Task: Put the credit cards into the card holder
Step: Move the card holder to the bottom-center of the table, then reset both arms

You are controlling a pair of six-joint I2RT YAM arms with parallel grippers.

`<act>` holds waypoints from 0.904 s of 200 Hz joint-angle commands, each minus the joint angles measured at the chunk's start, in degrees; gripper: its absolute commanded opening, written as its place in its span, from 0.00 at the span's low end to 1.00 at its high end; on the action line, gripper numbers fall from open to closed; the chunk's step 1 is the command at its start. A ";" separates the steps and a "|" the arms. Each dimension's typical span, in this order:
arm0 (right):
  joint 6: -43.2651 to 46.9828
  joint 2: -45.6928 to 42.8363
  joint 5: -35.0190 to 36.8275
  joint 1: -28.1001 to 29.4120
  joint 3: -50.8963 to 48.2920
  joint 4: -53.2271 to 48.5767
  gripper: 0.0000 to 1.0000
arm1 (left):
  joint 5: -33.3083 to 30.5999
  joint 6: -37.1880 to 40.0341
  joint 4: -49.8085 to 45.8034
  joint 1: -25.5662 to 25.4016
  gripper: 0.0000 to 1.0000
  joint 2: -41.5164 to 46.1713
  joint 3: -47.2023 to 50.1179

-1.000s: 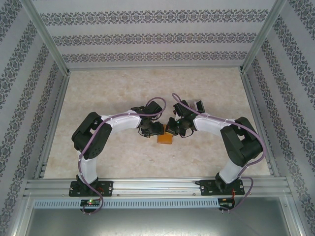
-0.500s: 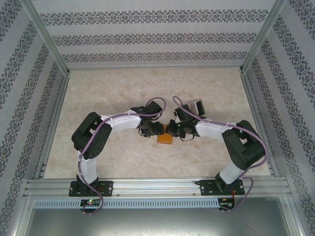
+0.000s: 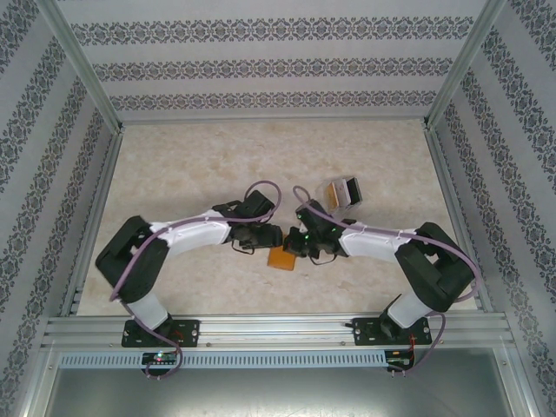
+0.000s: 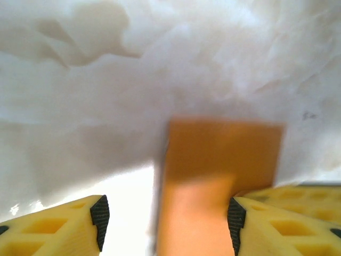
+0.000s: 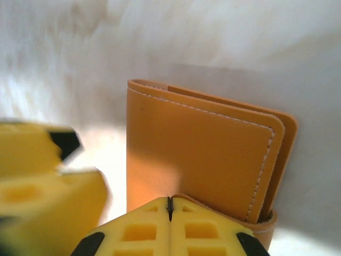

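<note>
The card holder [image 3: 282,258] sits on the tabletop [image 3: 200,165] between the arms, the left pincer [image 4: 166,216] wide around it, the right pincer [image 5: 169,208] closed at its edge; opening it seems underway, needing a flap grip next.

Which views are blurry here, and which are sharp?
Left wrist: orange-tan leather-look wallet smeared, edges soft. Right wrist: wallet stitching crisp, left hand motion-blurred at frame left. Top external: sharp, evenly lit.
</note>
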State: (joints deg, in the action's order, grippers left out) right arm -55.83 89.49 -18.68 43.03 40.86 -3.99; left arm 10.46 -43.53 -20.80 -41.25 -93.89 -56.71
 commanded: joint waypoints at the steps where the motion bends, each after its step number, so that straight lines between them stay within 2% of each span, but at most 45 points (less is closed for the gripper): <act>1: -3.32 0.32 2.88 4.19 -3.77 -10.38 0.01 | -10.37 0.43 -3.48 0.23 0.63 6.88 0.25; 12: -3.24 -2.24 3.84 4.70 -3.77 -10.71 0.03 | -13.40 0.07 -3.98 0.69 0.65 9.41 1.31; 23: -2.02 -5.36 4.66 4.49 -3.20 -10.58 0.11 | -15.32 -0.37 -3.70 1.29 0.67 11.44 2.46; 31: -0.78 -8.08 6.17 4.03 -1.95 -11.86 0.21 | -15.99 -0.62 -3.30 1.90 0.67 12.42 3.15; 42: 2.05 -12.54 9.61 3.51 0.03 -13.43 0.40 | -17.33 -0.94 -3.54 2.63 0.68 13.43 3.71; 55: 5.12 -17.95 16.22 2.31 2.36 -17.02 0.51 | -18.70 -0.72 -3.38 3.21 0.69 14.49 4.06; 65: 7.16 -22.06 22.01 1.04 3.08 -19.25 0.63 | -19.89 -0.03 -3.53 3.59 0.70 15.03 3.97; 72: 8.67 -24.66 26.37 -0.33 2.88 -20.04 0.67 | -20.84 0.65 -3.71 3.76 0.72 15.49 3.89; 106: 16.85 -32.80 47.74 -7.84 1.23 -22.35 0.73 | -26.60 3.04 -4.41 5.18 0.83 18.10 4.06; 125: 26.37 -35.10 56.48 -11.38 -2.14 -16.48 0.74 | -30.15 3.97 -4.50 6.52 1.00 19.41 4.78; 134: 30.88 -35.33 60.28 -12.92 -4.23 -11.89 0.76 | -32.45 4.79 -4.46 7.22 0.99 19.87 5.13; 155: 45.79 -33.61 57.97 -16.92 -11.46 5.11 0.77 | -39.81 8.58 -3.94 8.66 0.99 20.09 5.65; 181: 49.34 -28.88 50.76 -22.19 -11.10 9.55 0.78 | -48.72 14.53 -1.31 13.41 0.99 19.94 6.99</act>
State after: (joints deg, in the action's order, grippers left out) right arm -17.45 57.54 33.76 24.69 29.82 -5.89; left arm -26.17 -36.23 -23.53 -31.81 -74.37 -51.40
